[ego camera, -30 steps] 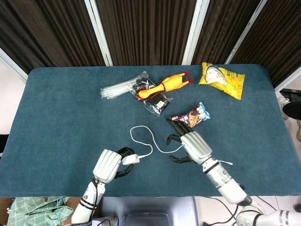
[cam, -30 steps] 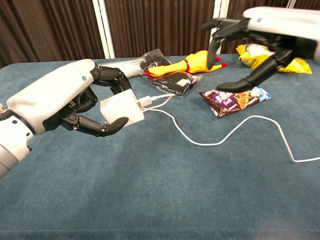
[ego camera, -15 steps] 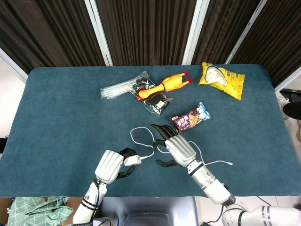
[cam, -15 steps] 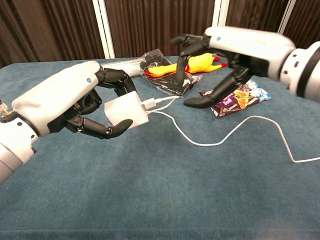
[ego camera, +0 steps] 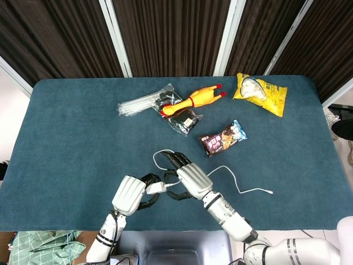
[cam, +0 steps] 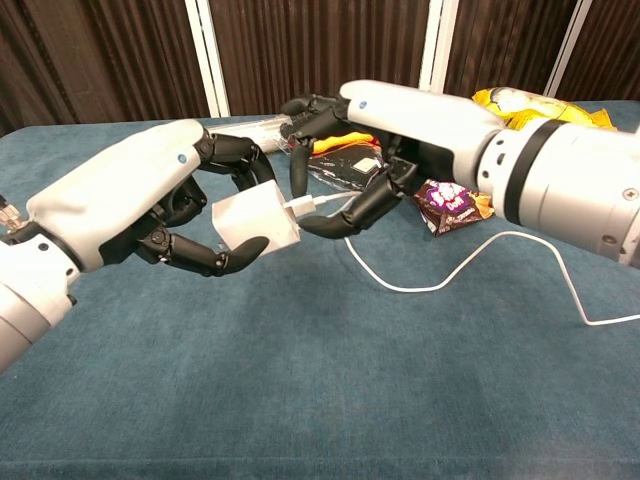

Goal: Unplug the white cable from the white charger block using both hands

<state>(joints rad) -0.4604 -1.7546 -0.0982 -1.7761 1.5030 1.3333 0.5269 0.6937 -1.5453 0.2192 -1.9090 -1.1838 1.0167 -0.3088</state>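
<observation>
My left hand [ego camera: 129, 193] [cam: 130, 215] holds the white charger block [ego camera: 155, 187] [cam: 255, 225] well above the table near its front edge. The white cable [ego camera: 237, 185] [cam: 470, 255] is plugged into the block's right face. From there it loops back and trails right to a free end. My right hand [ego camera: 190, 179] [cam: 400, 125] is right beside the block. Its dark fingers [cam: 300, 150] curve over the plug and the thumb reaches under it. They are spread, and no firm pinch on the plug shows.
Behind the hands lie a purple snack packet [ego camera: 223, 138] [cam: 445, 205], a black item in a clear bag [ego camera: 185, 120], a yellow rubber chicken [ego camera: 196, 99], and a clear bag of white sticks [ego camera: 144, 102]. A yellow snack bag [ego camera: 260, 91] [cam: 520, 100] sits far right.
My right hand has swung left from over the purple packet to the charger block, its fingers now around the plug. The left hand has stayed put, still holding the block.
</observation>
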